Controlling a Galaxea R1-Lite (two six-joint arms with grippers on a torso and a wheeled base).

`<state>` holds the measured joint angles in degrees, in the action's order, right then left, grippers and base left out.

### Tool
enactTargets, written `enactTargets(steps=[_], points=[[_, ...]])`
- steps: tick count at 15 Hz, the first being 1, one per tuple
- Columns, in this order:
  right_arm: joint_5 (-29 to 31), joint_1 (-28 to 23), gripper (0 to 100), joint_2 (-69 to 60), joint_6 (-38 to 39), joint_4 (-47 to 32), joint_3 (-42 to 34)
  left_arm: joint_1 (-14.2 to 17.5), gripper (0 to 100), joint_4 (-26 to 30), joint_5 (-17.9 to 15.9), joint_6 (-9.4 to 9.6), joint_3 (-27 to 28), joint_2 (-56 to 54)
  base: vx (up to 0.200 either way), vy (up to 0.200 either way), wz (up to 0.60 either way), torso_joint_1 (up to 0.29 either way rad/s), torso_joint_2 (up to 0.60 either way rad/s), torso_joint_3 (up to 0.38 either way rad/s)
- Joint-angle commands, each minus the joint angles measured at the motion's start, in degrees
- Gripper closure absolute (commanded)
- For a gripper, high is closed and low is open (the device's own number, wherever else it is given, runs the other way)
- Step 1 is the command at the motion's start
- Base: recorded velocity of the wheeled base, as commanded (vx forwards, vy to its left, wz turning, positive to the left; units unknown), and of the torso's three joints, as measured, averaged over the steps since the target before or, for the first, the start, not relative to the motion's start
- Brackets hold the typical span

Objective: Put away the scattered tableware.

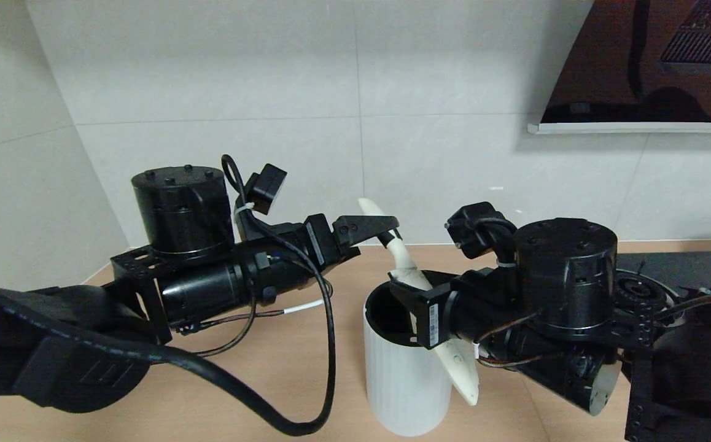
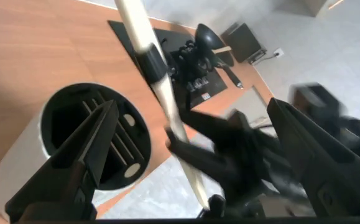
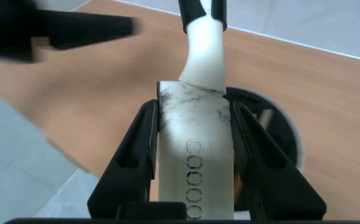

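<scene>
A cream spatula (image 1: 402, 258) with a black band on its handle stands tilted over a white ribbed utensil holder (image 1: 403, 383) on the wooden counter. My right gripper (image 1: 415, 302) is shut on the spatula's flat blade (image 3: 195, 146), just above the holder's dark opening (image 3: 276, 127). My left gripper (image 1: 365, 239) is level with the upper handle, and its fingers are spread wide with the handle (image 2: 158, 81) passing between them. The holder (image 2: 36, 162) has dividers inside and lies beside one left finger. The left gripper (image 3: 99, 28) also appears beyond the handle in the right wrist view.
A black cooktop (image 1: 656, 270) lies at the right of the counter (image 1: 269, 368), below a dark range hood (image 1: 650, 67). A black pan (image 2: 206, 38) sits near the cooktop. Tiled walls close off the back and left.
</scene>
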<state>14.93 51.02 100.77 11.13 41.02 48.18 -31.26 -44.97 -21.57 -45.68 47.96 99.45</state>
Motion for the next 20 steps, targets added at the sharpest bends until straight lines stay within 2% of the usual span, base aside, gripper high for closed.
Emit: enactTargets(steps=[1,3,7,17,18,20], points=[[0.01,0.75,100,-0.92,0.03,0.02,-0.28,-0.74,0,-1.0,1.61,-0.02,1.09,3.21,0.0,0.0,0.0,0.0,0.0,0.0],[0.01,1.19,100,-0.92,0.03,0.02,-0.28,-1.88,0,-1.96,3.28,-0.02,1.26,3.73,0.0,0.0,0.0,0.0,0.0,0.0],[0.01,1.72,100,-0.92,0.3,0.02,-0.54,-1.97,0,-3.72,3.64,-0.02,1.17,3.82,0.0,0.0,0.0,0.0,0.0,0.0],[-0.08,3.04,100,-0.92,0.3,0.11,-1.16,-2.14,0,-3.98,4.07,0.06,1.17,4.26,0.0,0.0,0.0,0.0,0.0,0.0],[-0.08,3.04,100,-0.92,0.3,0.11,-1.24,-2.23,100,-3.98,4.07,0.06,1.17,4.52,0.0,0.0,0.0,0.0,0.0,0.0],[-0.08,3.04,100,-1.01,0.3,0.11,-1.16,-2.14,100,-3.98,4.07,0.06,1.26,4.88,0.0,0.0,0.0,0.0,0.0,0.0]])
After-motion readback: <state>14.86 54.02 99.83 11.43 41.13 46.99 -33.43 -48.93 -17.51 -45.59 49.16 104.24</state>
